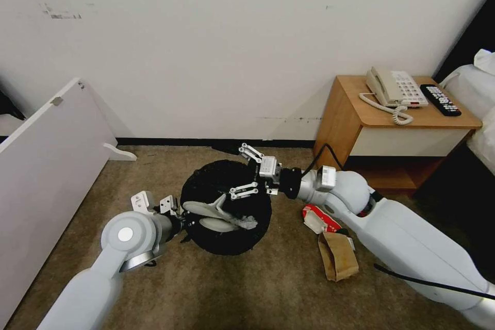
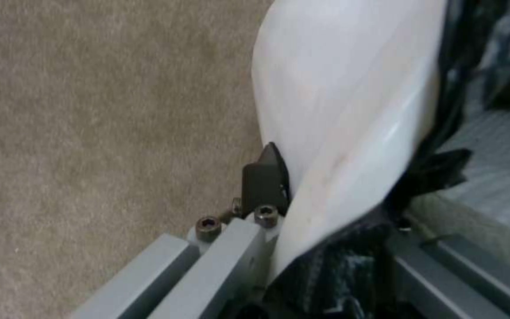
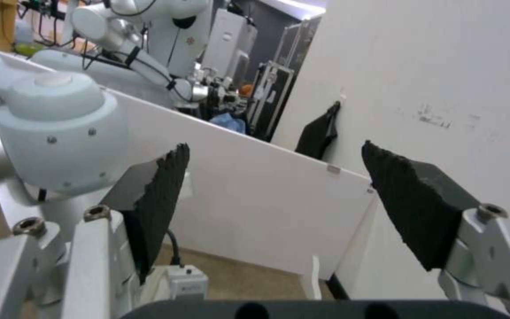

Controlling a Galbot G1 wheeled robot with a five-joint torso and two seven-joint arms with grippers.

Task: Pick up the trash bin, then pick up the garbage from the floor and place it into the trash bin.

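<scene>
Glossy white plastic, the curved wall of the trash bin [image 2: 338, 110], sits pinched with its crinkled black liner in the left gripper [image 1: 178, 216] at the rim. Centre frame in the head view, the round bin [image 1: 227, 206] is held over the nubby tan carpet [image 1: 247, 289] with two white slippers [image 1: 214, 214] inside. Over its far rim the right gripper [image 1: 247, 172] hangs spread wide (serrated black pads [image 3: 411, 208] apart), forearm reaching in from lower right. Right of it lie a red-white packet [image 1: 319, 218] and a creased brown paper bag [image 1: 337, 255].
</scene>
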